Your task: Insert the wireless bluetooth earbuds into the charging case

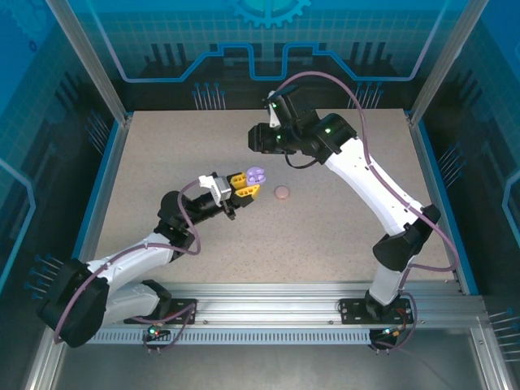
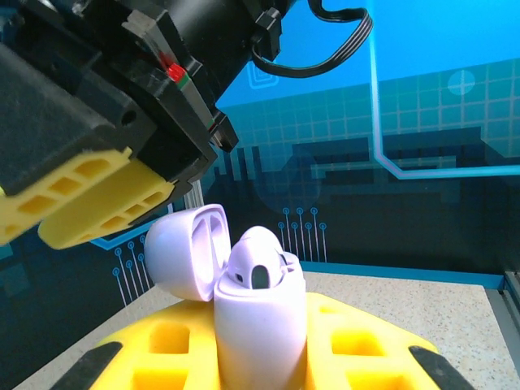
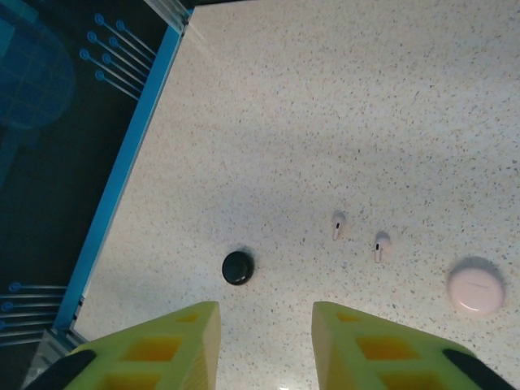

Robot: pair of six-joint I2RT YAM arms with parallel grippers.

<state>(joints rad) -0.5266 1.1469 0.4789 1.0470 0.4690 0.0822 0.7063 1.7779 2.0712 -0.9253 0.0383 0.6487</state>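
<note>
From above, the left gripper [image 1: 250, 185] clamped an open purple case [image 1: 256, 175], with a pink case [image 1: 282, 192] at its 4 o'clock. Left wrist: a purple bud [image 2: 258, 264] sat inside. Right wrist: the right gripper [image 3: 264, 341] stood with fingers apart, pink buds [image 3: 338, 225] at 1 o'clock.

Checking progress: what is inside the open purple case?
A purple bud sits in the case, its top above the rim. Its stem and whatever lies behind it are hidden by the bud and case wall.
</note>
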